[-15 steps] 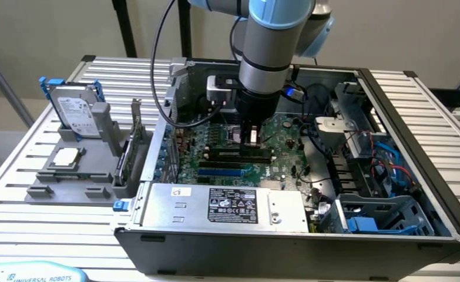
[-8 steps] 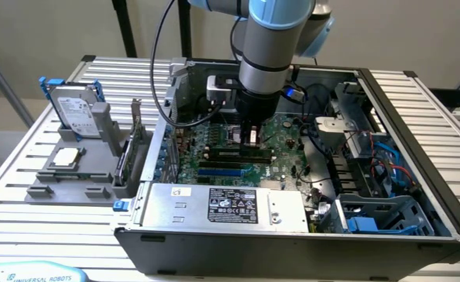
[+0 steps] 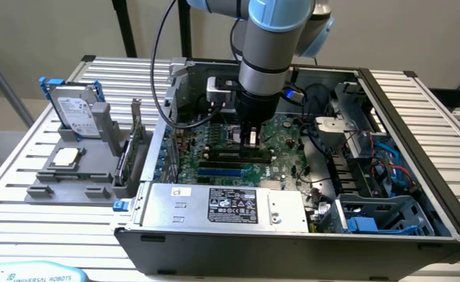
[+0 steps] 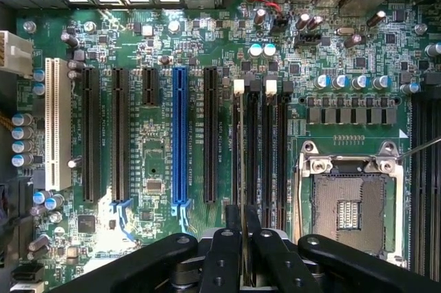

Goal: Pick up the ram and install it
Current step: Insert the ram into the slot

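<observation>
In the wrist view the ram appears edge-on as a thin pale line between the black fingers of my gripper, which is shut on it. The ram runs along the memory slot with the white latch, beside the other memory slots. How deep it sits in that slot I cannot tell. From the exterior view, my gripper points straight down inside the open computer case, low over the green motherboard.
The empty processor socket lies close beside the memory slots, and the expansion slots, one blue, lie on the other side. A power supply fills the case front. At the exterior view's left, a grey fixture holds a hard drive, a processor chip and an upright card.
</observation>
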Action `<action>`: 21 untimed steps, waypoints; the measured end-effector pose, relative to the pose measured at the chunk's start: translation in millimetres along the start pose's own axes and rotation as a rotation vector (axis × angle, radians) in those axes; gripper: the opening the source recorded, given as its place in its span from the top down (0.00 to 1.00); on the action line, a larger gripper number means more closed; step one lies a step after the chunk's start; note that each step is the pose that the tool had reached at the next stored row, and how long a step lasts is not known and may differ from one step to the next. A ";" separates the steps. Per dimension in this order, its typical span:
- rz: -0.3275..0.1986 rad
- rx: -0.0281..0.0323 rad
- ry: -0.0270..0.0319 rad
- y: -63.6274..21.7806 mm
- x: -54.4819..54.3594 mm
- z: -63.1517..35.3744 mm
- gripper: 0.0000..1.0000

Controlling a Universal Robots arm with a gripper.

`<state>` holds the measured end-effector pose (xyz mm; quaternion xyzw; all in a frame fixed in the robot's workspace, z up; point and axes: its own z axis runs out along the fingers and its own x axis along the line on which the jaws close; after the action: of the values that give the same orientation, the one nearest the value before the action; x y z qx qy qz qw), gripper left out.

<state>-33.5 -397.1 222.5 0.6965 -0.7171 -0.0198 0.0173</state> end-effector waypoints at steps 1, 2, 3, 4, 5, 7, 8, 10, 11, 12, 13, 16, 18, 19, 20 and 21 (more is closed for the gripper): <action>0.000 -0.0001 0.0000 0.0 0.0 0.2 0.87; 0.000 0.0000 -0.0002 0.0 -0.1 0.3 0.85; 0.000 -0.0001 0.0000 0.0 0.0 0.3 0.85; 0.000 0.0000 -0.0001 0.0 0.0 0.3 0.85; 0.000 0.0000 -0.0002 0.0 -0.1 0.3 0.79; 0.000 -0.0001 -0.0004 0.1 -0.1 -1.8 0.79; 0.000 -0.0002 -0.0002 0.2 -0.1 -4.0 0.79; 0.000 -0.0004 -0.0002 0.5 -0.1 -9.9 0.79; 0.000 -0.0003 -0.0002 0.7 -0.1 -12.4 0.79; 0.000 -0.0003 -0.0001 0.9 -0.1 -14.7 0.79; 0.000 -0.0004 -0.0001 1.2 -0.1 -16.6 0.79; 0.000 -0.0003 -0.0003 3.7 0.0 -18.2 0.79; 0.000 -0.0003 -0.0003 4.5 0.0 -18.2 0.87; 0.000 -0.0003 -0.0002 4.5 0.0 -18.3 0.87; 0.000 -0.0003 -0.0002 4.5 0.0 -18.3 0.89; 0.000 -0.0004 -0.0001 4.5 0.0 -18.3 0.89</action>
<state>-37.1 -397.1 241.1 0.6965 -0.7170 -0.0200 0.0174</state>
